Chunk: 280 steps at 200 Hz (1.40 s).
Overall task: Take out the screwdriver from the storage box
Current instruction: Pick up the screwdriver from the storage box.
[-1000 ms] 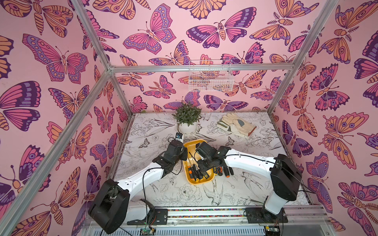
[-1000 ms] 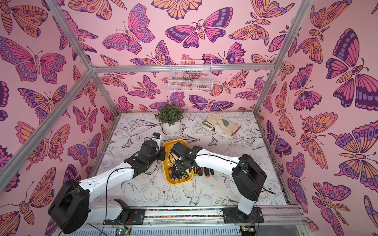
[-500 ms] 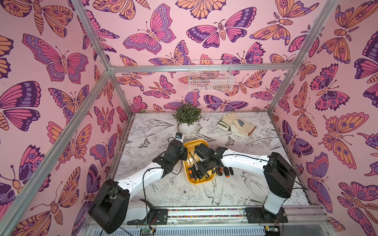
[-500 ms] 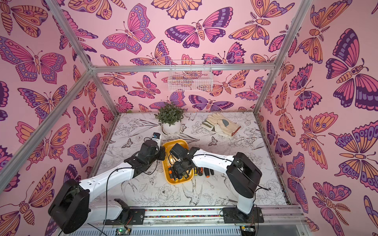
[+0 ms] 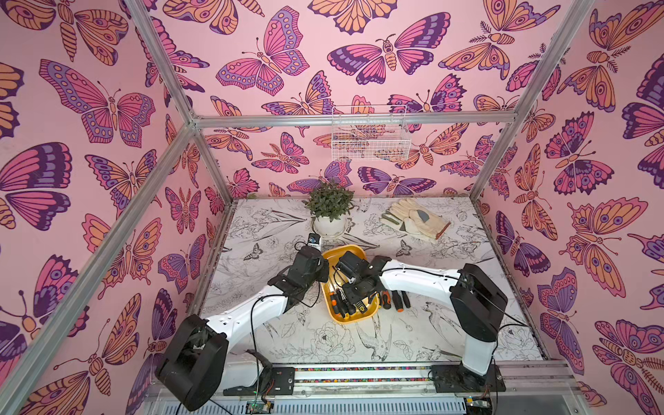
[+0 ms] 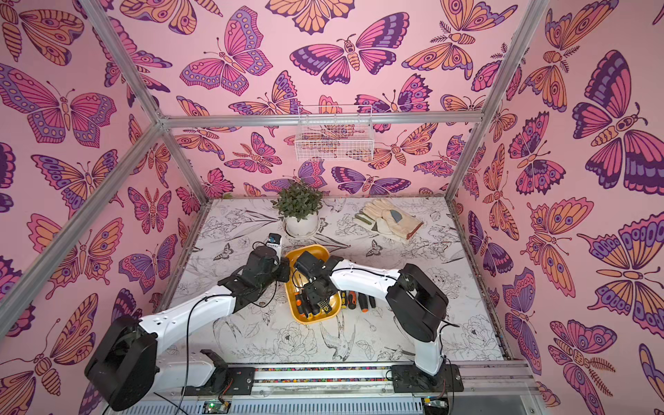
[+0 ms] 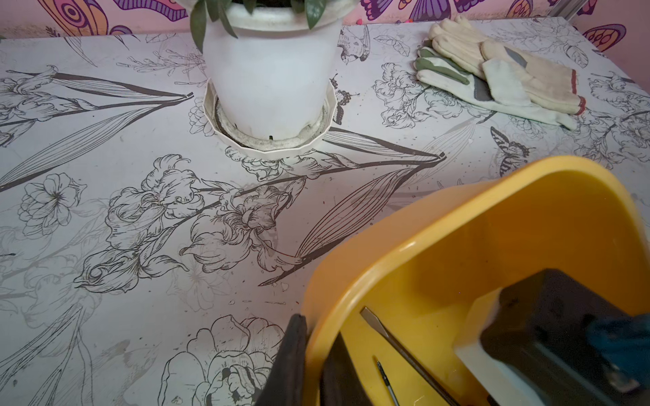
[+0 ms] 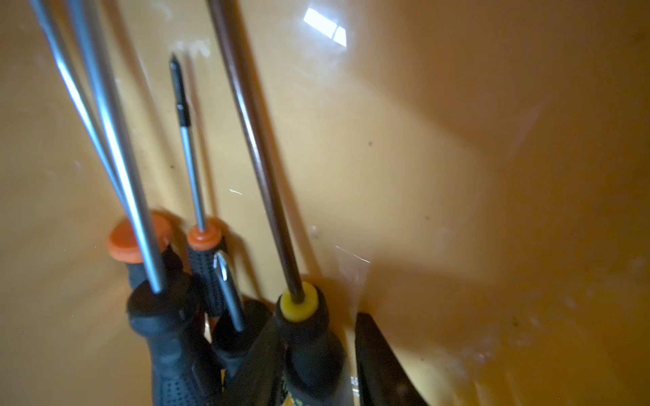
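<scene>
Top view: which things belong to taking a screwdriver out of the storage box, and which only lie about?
Job: storage box, screwdrivers inside it, right tool, left tool on its rim.
Lying about: potted plant, gloves, wire basket, screwdrivers beside the box.

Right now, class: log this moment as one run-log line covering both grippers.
left gripper: shut on storage box rim | right gripper: jaws astride yellow-collared screwdriver handle, grip unclear | stage: not yet lifted out
</scene>
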Available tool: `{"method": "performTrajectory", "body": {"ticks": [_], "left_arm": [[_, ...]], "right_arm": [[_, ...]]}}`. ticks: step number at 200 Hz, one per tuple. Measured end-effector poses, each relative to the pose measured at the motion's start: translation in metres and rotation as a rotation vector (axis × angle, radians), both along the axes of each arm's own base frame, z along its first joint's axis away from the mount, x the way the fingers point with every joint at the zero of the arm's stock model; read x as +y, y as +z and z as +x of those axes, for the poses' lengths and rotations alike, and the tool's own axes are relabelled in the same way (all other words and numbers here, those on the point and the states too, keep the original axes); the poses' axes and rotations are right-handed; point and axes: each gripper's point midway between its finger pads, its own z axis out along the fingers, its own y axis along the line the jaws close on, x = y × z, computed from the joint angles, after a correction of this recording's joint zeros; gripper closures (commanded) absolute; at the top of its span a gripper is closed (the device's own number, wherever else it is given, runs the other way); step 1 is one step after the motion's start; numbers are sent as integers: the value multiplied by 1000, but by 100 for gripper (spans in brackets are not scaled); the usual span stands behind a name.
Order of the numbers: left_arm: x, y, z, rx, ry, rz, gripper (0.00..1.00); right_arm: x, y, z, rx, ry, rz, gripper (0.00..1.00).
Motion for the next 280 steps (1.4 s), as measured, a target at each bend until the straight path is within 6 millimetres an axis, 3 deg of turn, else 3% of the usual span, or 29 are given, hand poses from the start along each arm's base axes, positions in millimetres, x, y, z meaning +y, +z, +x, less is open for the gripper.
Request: {"method": "performTrajectory", "body": {"ticks": [37,199,280], "left_arm": [[1,0,0,1,8,3,100],[2,0,0,1,12,1,100],[0,0,0,0,6,-4,100]], "right_arm": [[1,-1,1,5,-1,-14,64],[5,1,2,-1,-2,20,100],[2,9,-1,-29,1,83,100]]}}
